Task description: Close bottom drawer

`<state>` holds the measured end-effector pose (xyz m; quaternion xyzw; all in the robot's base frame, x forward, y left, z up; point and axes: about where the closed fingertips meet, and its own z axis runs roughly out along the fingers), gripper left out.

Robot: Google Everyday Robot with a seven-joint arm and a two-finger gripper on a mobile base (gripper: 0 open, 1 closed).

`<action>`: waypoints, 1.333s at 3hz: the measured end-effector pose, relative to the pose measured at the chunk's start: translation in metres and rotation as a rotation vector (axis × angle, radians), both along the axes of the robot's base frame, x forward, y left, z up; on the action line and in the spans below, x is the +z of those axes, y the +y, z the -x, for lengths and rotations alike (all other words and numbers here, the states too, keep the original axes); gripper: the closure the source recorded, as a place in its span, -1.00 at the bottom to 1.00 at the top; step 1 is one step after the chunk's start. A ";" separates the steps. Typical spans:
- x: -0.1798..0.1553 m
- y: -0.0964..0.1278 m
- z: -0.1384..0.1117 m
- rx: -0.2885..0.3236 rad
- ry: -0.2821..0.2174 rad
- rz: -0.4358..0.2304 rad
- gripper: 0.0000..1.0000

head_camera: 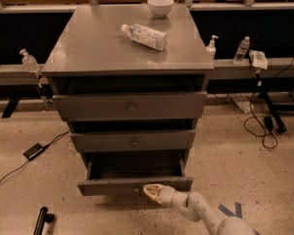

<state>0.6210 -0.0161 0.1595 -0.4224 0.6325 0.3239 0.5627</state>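
Down at floor level, the grey bottom drawer (108, 186) of the 3-drawer grey cabinet (88, 48) stands pulled out. The cream gripper (151, 190) sits against its front panel, jaws pinched together on nothing, apparently placed to push it home.

Grey cabinet top (88, 43); white bowl (160, 6) at the cabinet's back edge; plastic bottle (144, 36) lying on its side nearer the cabinet's middle. Gripper (149, 192) low before the cabinet, at the front of the bottom drawer (112, 186).
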 end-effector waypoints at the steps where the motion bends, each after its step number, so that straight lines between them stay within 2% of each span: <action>1: 0.001 0.000 -0.019 -0.017 -0.008 -0.011 1.00; 2: 0.001 0.001 -0.021 -0.022 -0.009 -0.017 1.00; 3: 0.004 0.006 -0.042 -0.026 -0.017 -0.025 1.00; 4: 0.004 0.006 -0.040 -0.026 -0.017 -0.025 1.00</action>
